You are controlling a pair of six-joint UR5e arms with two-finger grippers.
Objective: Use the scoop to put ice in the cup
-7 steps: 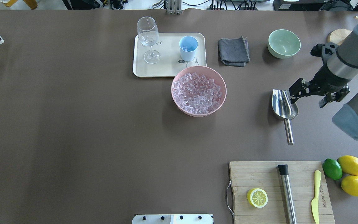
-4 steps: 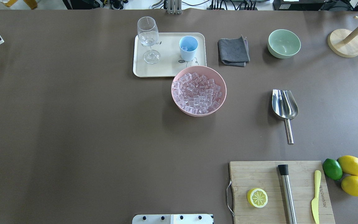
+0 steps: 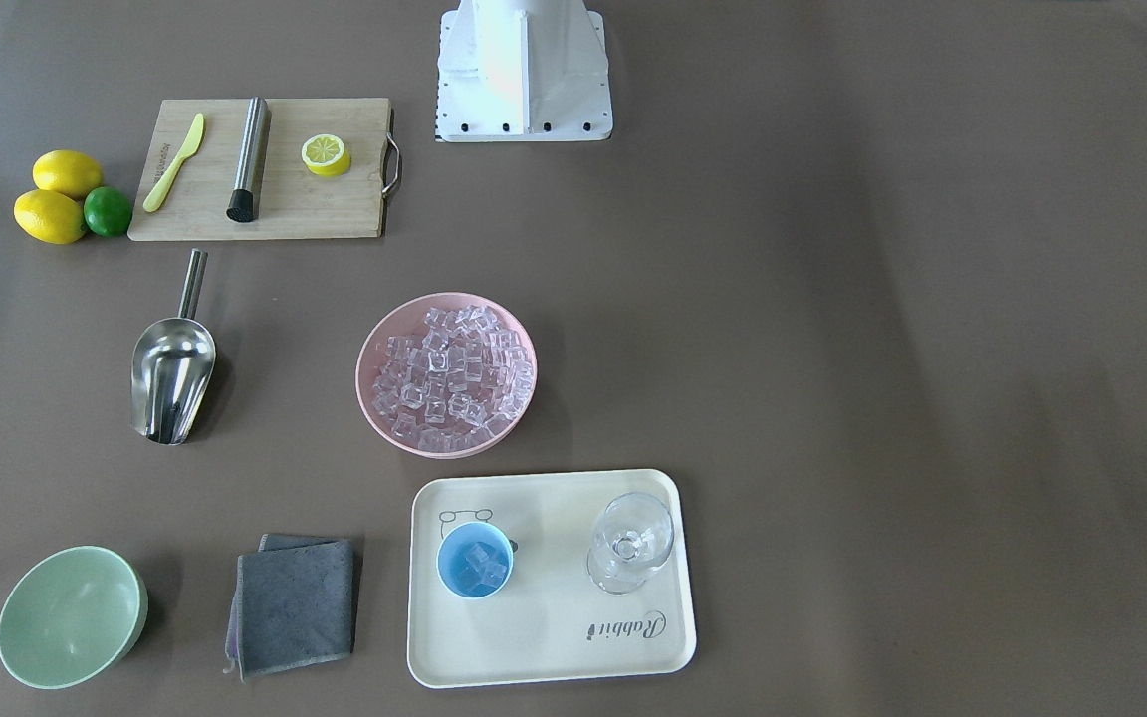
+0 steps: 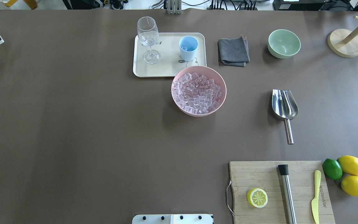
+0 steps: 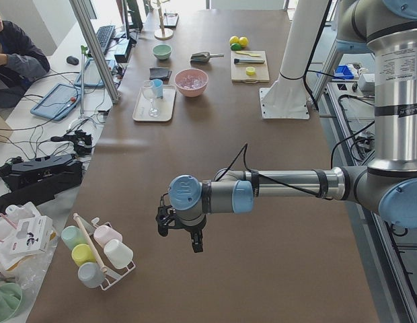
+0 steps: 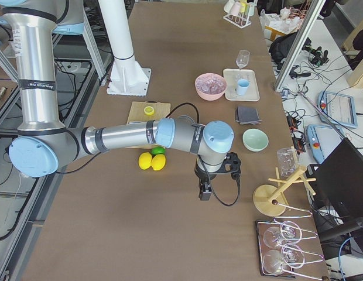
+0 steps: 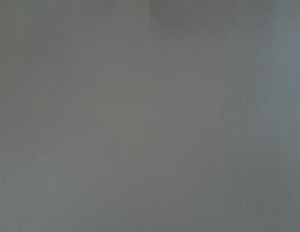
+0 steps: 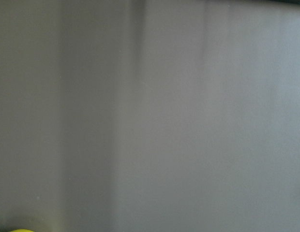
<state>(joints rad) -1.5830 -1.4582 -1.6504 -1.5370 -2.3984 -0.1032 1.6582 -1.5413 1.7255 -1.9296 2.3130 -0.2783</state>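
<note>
The brown table (image 4: 73, 124) carries everything. The left gripper (image 5: 180, 232) hangs low over bare table near the robot's left end, and the right gripper (image 6: 218, 178) hangs low near the right end. Both are well apart from the task's things, and both claws are spread wide. A cream tray (image 4: 166, 59) holds the light-blue cup (image 4: 188, 51), upright, with a few ice cubes (image 3: 482, 568) inside. Close to the tray's near edge is a pink bowl (image 4: 199, 114), heaped with more cubes. The steel scoop (image 4: 284, 107) lies on the table well to the right of the pink bowl, trough up, handle toward the robot.
</note>
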